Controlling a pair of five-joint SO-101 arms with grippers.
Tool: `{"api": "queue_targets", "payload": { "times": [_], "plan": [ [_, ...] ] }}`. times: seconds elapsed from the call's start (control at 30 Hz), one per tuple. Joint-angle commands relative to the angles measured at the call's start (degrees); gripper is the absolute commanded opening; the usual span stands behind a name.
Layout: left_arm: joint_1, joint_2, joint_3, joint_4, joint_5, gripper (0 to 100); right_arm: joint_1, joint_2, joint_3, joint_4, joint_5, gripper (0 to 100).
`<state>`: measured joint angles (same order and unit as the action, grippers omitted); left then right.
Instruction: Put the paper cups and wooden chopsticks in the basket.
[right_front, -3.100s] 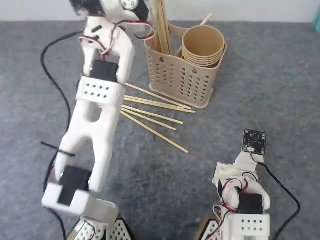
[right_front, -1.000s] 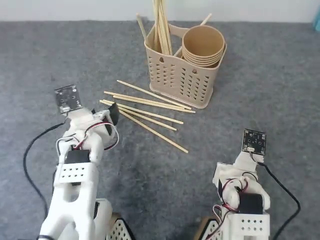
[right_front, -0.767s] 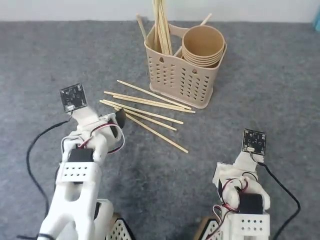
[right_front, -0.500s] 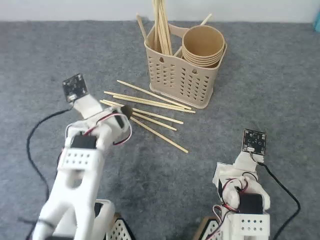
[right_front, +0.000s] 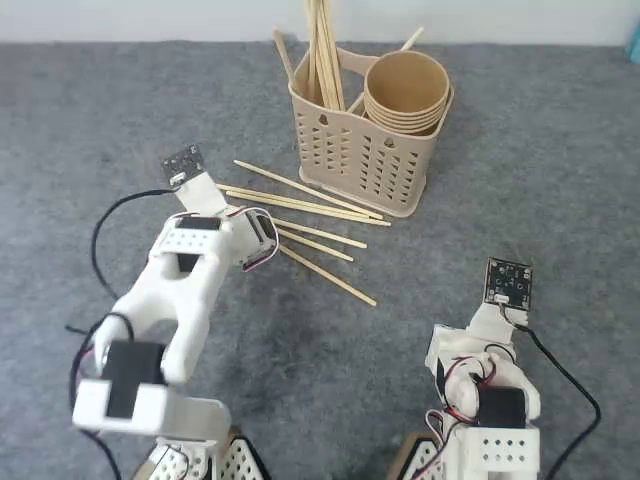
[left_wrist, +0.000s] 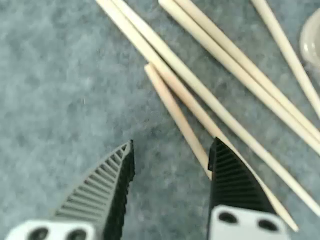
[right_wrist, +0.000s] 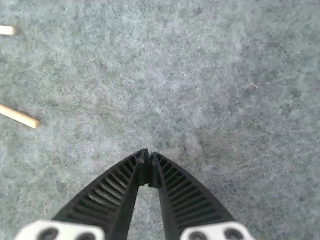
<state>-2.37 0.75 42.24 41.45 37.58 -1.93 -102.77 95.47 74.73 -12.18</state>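
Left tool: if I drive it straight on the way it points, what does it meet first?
Probably the nearest wooden chopstick, lying on the grey carpet just ahead of the open left tool, its end between the fingers. Depth is unclear, though.

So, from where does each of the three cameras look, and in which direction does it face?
High view: fixed above the table, looking down at the basket, paper cups and loose chopsticks; left arm and right arm show.
Left wrist view: on the left wrist, facing down at the chopsticks; its open left gripper shows.
Right wrist view: on the right wrist, facing down at the table; its shut right gripper shows.
Shared: the high and left wrist views both show the loose chopsticks.
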Motion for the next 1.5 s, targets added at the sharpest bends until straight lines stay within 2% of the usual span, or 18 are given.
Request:
{"api": "queue_targets", "payload": {
  "times": [0.0, 0.17, 0.33, 0.6, 0.77, 0.87, 1.1, 1.27, 1.47],
  "plan": [
    [-1.32, 2.11, -5.23, 0.53, 0.62, 23, 0.57, -1.19, 1.05, 0.31, 0.53, 0.8],
    [-0.79, 2.64, -5.32, 0.35, 0.62, 20, 0.57, -1.19, 1.05, 0.31, 0.53, 0.8],
    [0.18, 2.73, -5.49, 0.18, 0.62, 0, 0.57, -1.19, 1.05, 0.31, 0.53, 0.8],
    [3.69, 2.73, -5.23, 1.32, 0.62, 6, 0.57, -1.19, 1.05, 0.31, 0.53, 0.8],
    [3.34, 2.64, -5.32, 3.43, 0.44, 6, 0.57, -1.19, 1.05, 0.31, 0.53, 0.8],
    [3.34, 2.46, -5.23, 3.69, 0.35, 0, 0.57, -1.19, 1.05, 0.31, 0.53, 0.8],
    [3.25, 1.23, -5.58, 6.24, 0.18, 1, 0.57, -1.19, 1.05, 0.31, 0.53, 0.8],
    [3.16, -7.38, -4.97, 9.85, -4.57, 1, 0.57, -1.19, 1.05, 0.31, 0.53, 0.8],
    [3.25, -25.58, 2.86, 10.55, -5.80, 1, 0.48, -1.19, 1.05, 0.31, 0.53, 0.9]
  ]
}}
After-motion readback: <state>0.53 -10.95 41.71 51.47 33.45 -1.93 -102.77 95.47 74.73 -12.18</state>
